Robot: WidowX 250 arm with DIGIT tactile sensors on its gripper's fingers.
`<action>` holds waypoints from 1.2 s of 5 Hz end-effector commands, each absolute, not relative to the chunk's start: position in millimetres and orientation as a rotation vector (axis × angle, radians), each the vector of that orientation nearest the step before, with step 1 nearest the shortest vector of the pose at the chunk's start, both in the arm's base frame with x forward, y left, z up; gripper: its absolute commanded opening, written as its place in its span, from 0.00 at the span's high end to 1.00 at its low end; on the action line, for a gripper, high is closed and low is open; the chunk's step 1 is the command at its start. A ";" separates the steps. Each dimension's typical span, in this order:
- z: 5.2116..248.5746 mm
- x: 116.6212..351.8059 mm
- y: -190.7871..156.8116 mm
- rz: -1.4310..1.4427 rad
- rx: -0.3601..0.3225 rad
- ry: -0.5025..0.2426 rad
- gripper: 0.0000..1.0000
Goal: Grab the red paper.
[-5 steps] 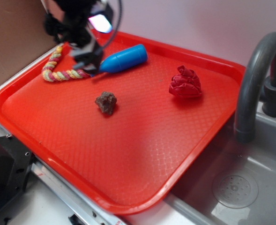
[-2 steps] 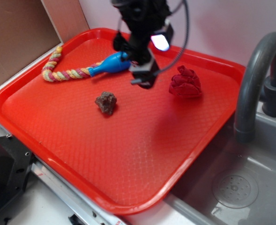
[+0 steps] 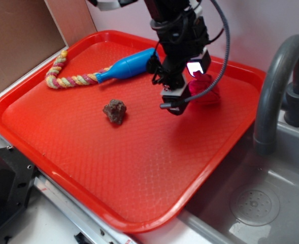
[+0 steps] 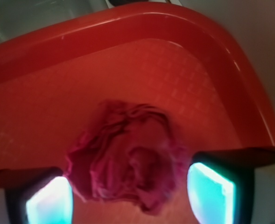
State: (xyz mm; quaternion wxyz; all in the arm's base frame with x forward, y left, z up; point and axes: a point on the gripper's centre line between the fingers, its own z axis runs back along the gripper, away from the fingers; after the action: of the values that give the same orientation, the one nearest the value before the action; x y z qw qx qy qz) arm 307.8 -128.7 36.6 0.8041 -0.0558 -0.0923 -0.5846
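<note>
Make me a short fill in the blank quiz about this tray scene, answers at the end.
1. The tool is open, one finger on each side of the red ____.
2. The brown lump sits on the red ____.
3. The rope is attached to a ____ handle.
4. Right of the tray stands a grey ____.

Answers: paper; tray; blue; faucet

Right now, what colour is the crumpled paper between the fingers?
Dark crimson red paper, clearest in the wrist view.
</note>
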 end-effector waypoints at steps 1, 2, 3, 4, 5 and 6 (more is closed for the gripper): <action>38.0 303.4 -153.7 -1.318 -0.212 -0.236 0.00; 32.7 303.3 -156.9 -1.304 -0.163 -0.203 1.00; 31.6 304.0 -157.7 -1.293 -0.151 -0.199 1.00; 40.3 299.9 -152.6 -1.236 -0.137 -0.209 1.00; 58.1 293.8 -138.1 -1.022 -0.058 -0.109 1.00; 103.3 272.1 -111.6 -0.775 0.023 -0.101 1.00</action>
State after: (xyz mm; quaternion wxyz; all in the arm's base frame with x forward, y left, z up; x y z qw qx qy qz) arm 273.8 -100.7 83.7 0.9222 0.0080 -0.0174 -0.3863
